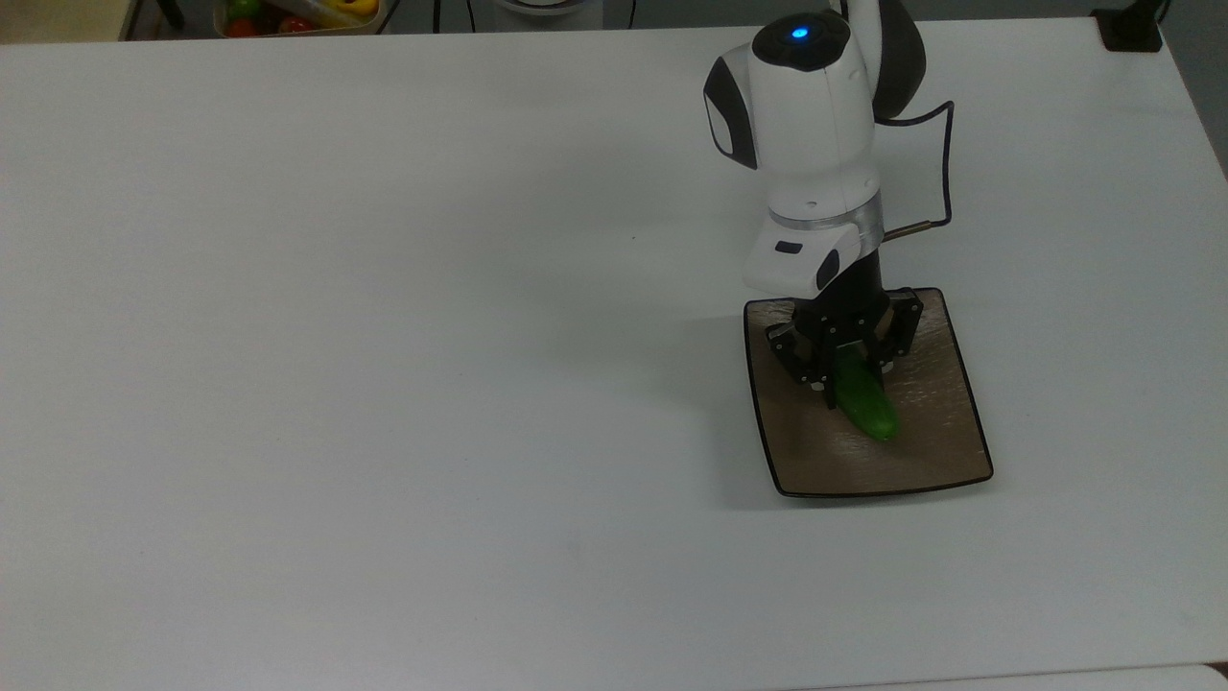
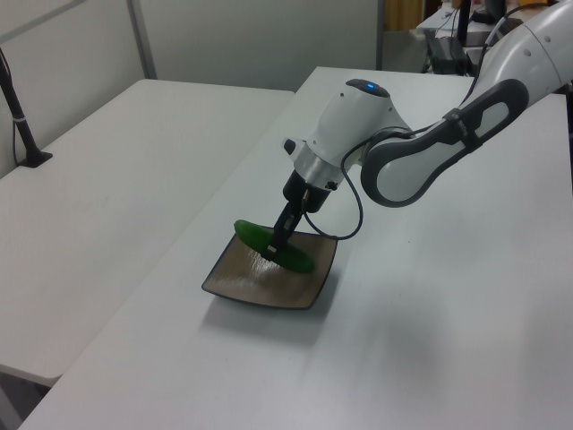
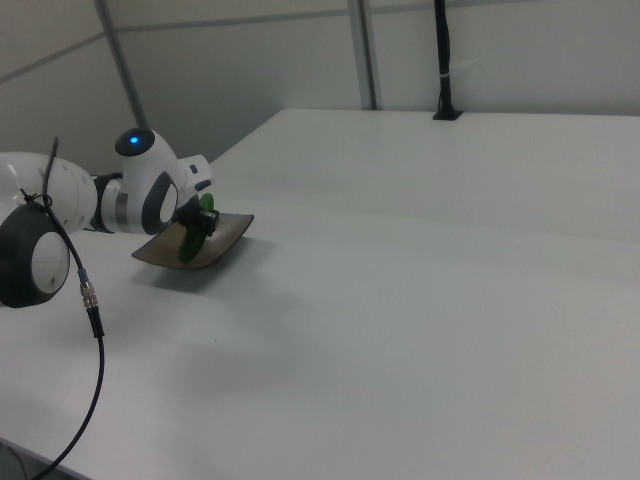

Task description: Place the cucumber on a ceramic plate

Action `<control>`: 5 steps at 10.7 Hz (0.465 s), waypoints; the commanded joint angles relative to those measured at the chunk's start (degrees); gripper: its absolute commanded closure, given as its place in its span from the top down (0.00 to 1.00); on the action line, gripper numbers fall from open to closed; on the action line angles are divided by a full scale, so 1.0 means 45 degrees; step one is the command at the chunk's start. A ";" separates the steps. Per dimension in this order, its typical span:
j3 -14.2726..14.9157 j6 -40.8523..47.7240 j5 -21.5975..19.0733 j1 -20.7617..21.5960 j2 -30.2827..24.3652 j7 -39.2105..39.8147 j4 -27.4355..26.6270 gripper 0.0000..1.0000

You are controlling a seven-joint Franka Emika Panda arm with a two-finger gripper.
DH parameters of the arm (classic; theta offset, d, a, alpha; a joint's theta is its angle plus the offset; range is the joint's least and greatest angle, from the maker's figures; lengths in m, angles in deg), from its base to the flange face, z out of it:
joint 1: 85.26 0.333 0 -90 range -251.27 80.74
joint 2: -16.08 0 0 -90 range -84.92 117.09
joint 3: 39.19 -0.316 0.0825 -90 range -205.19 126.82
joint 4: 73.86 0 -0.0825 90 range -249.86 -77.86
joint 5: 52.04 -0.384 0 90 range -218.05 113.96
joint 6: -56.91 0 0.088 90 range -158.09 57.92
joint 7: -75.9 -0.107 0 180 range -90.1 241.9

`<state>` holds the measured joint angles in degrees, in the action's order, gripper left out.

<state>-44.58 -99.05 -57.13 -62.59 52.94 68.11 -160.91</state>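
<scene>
- While the gripper (image 1: pixel 840 382) hangs over the ceramic plate (image 1: pixel 921 451) in the top view, its two black fingers are clamped on the cucumber (image 1: pixel 866 405), which lies over the plate's middle with its free, lighter end pointing toward the plate's near edge. The plate sits on the white table (image 1: pixel 384 336), and the arm (image 1: pixel 806 125) reaches down to it from the plate's far side. Well away from the plate, past the table's far edge, a tray of coloured items (image 1: pixel 293 14) shows.
- Seen in the left view, the gripper (image 2: pixel 279 244) pinches the cucumber (image 2: pixel 269 245) near its middle. The cucumber stretches across the far half of the plate (image 2: pixel 260 291), one end jutting past the plate's far left corner, the other over the plate's surface. Whether the cucumber touches the plate I cannot tell. A black post (image 2: pixel 20 116) stands on a second table (image 2: pixel 107 161), well apart from the plate.
- Seen in the right view, the gripper (image 3: pixel 200 228) stands right over the plate (image 3: pixel 225 238) with the cucumber (image 3: pixel 194 240) held at a slant above the plate's surface. A black cable (image 3: pixel 85 330) hangs from the arm (image 3: pixel 60 215), on the side away from the plate.
</scene>
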 commanded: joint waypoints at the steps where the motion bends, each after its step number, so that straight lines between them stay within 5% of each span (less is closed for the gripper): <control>1: 0.0084 -0.0107 0.0310 0.0137 0.0131 -0.0359 0.0321 0.69; 4: 0.0084 -0.0088 0.0329 0.0137 0.0015 -0.0359 0.0243 0.81; 5: 0.0084 -0.0049 0.0349 0.0137 -0.0141 -0.0340 0.0223 1.00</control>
<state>-44.58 -99.05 -57.11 -62.49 52.93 68.11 -160.38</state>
